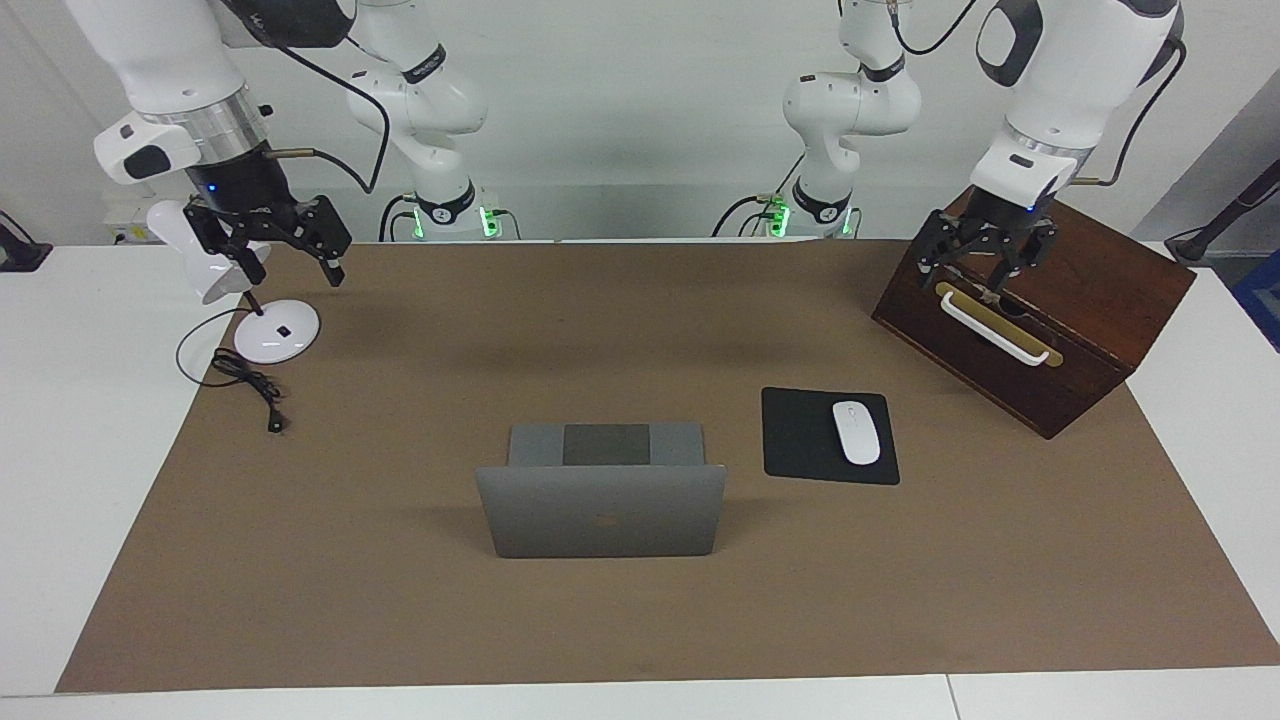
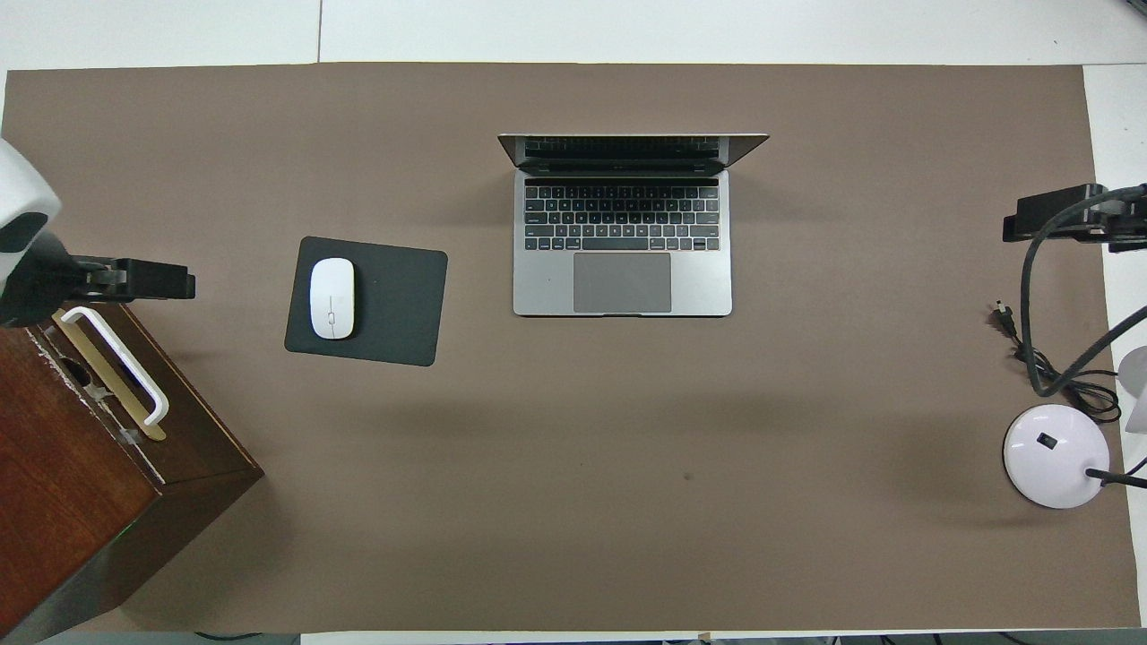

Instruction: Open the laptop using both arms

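The laptop (image 1: 601,510) stands open, screen hidden in the facing view. Left gripper (image 1: 985,268) over the wooden box (image 1: 1050,320) and right gripper (image 1: 268,262) by the lamp (image 1: 270,330) both gape, empty.

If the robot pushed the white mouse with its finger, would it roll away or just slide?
Probably slide, not roll: the white mouse looks low and flat-bottomed, lying on the black mouse pad. Its smooth, rounded shell may be slippery to pinch. It looks small and likely light, so a gentle nudge might move it off the pad.
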`<control>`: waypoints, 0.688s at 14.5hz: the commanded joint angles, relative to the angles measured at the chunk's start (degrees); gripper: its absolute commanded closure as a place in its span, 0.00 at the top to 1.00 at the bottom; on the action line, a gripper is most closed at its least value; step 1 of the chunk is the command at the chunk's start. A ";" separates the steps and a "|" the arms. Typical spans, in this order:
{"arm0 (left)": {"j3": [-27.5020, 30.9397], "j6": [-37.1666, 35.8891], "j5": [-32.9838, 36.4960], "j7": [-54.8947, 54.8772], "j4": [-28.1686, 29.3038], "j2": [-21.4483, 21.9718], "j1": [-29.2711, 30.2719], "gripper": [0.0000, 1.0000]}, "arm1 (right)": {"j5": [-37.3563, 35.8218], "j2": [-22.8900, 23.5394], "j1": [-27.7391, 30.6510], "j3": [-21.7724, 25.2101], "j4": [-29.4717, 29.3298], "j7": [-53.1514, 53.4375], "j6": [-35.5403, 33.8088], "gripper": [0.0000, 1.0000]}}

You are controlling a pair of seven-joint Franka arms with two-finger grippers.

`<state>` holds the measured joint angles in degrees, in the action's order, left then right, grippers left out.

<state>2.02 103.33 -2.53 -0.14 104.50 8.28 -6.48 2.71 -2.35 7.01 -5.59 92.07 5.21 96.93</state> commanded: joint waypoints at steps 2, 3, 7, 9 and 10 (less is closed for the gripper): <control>-0.70 -1.64 -0.11 0.05 0.62 1.30 6.73 1.00 | -0.42 -1.78 -4.17 2.57 2.06 0.68 0.02 1.00; -0.61 -2.16 -0.02 0.05 0.62 1.48 7.70 1.00 | -0.42 -1.87 -7.51 6.51 2.15 0.68 -0.07 1.00; -0.70 -1.21 -0.11 0.23 0.44 1.30 10.00 1.00 | -0.51 -2.14 -9.56 8.93 3.03 0.68 0.90 1.00; -0.70 -1.29 -0.11 0.14 -0.60 0.78 10.00 1.00 | -0.86 -2.14 -9.56 8.93 2.94 0.51 0.98 1.00; -0.70 -1.90 -0.02 -0.03 -1.48 0.69 9.65 1.00 | -0.95 -2.14 -9.56 9.01 3.03 -0.19 1.51 1.00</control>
<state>1.87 102.42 -2.52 -0.21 104.33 8.60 2.95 2.71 -2.80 -2.07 3.03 93.00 5.25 97.01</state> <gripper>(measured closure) 0.000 0.000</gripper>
